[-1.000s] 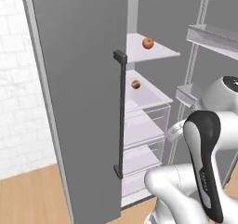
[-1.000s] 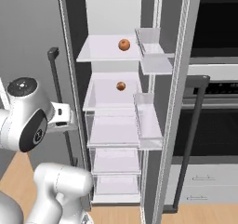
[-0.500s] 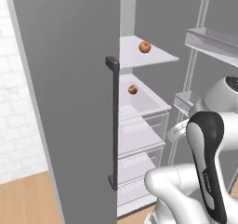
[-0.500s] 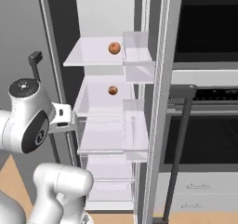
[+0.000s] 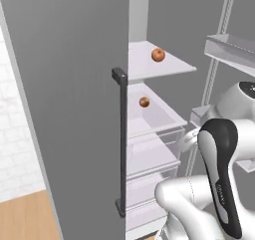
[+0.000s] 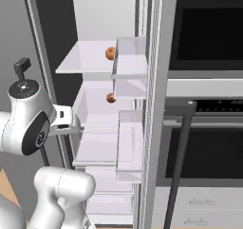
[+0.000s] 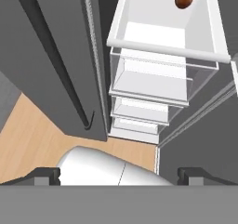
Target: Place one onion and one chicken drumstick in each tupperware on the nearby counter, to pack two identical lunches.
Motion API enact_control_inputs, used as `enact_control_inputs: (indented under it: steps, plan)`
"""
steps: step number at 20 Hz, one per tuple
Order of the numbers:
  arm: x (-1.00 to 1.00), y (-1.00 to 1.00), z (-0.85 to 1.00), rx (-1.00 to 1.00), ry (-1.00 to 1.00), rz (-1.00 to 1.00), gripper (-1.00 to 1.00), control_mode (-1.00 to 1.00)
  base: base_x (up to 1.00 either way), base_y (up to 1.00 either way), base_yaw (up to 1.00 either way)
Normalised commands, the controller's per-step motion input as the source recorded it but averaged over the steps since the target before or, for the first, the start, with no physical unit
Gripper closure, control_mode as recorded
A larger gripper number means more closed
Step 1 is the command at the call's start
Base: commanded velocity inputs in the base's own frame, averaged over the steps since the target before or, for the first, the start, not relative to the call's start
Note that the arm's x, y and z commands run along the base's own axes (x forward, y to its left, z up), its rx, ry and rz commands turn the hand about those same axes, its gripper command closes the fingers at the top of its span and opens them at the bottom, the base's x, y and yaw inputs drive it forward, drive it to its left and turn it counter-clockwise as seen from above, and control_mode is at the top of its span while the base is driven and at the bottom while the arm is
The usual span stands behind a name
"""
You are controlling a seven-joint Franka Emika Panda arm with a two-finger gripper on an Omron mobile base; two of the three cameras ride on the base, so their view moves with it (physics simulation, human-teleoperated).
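Pincer open; two onions sit on fridge shelves.

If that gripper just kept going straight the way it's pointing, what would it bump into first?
The open gripper points down toward the bottom of the open fridge. Straight ahead lie the lower clear drawers and the wooden floor in front of them; depth is unclear, so which comes first is uncertain.
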Motion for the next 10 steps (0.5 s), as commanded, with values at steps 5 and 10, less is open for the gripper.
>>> enact_control_inputs:
  steps: [5,10]
  plan:
    - [0.0,0.0,0.0,0.0,0.0,0.0,-1.0,1.0,0.16,-0.19,0.0]
    - [0.0,0.0,0.0,0.0,0.0,0.0,-1.0,1.0,0.14,-0.25,-0.01]
